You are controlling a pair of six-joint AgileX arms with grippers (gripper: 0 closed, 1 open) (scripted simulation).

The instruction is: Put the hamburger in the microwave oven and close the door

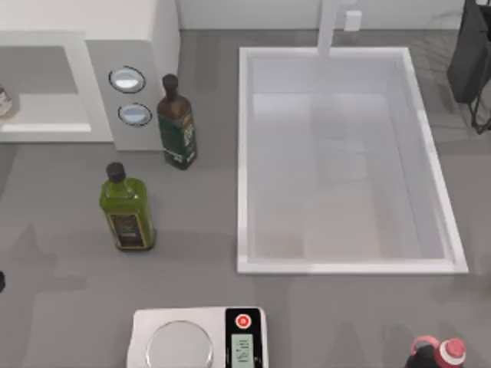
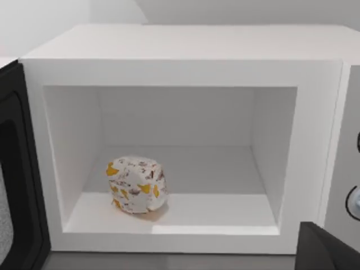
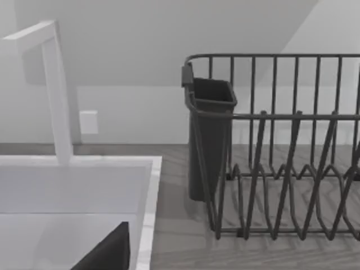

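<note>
- The door (image 2: 17, 180) stands swung open at the far left of the microwave oven's mouth, seen nearly edge-on in the left wrist view: a dark-framed panel with a greyish window. Its handle I cannot make out.
- The coming move, as I judge it, turns on this: the door lies off to the open side of the cavity, and it must be swept across the whole front to meet the control strip on the other side. Its long edge runs upright along the hinge side.
- The hamburger (image 2: 137, 184) sits inside the microwave oven (image 2: 185, 50), on the cavity floor toward the door side and near the front lip, touching neither wall. It looks like a small rounded lump, pale with orange and brown flecks, more like a wrapped bun than clean layers.
- So the placing part looks done and the closing is left.
- The left arm is the nearer one: its camera looks straight into the cavity, and a dark piece of the left end effector (image 2: 326, 250) juts into the corner of that view below the control strip. How far it is open I cannot tell, and nothing shows in its hold.
- In the top view the microwave oven (image 1: 146, 46) occupies the counter's (image 1: 199, 230) far left corner, its two knobs facing the counter's front.
- The right end effector (image 3: 107, 253) is parked well apart on the right, clear of the sink (image 1: 345, 161) and facing a dish rack (image 3: 281, 146); its opening too I cannot tell.
</note>
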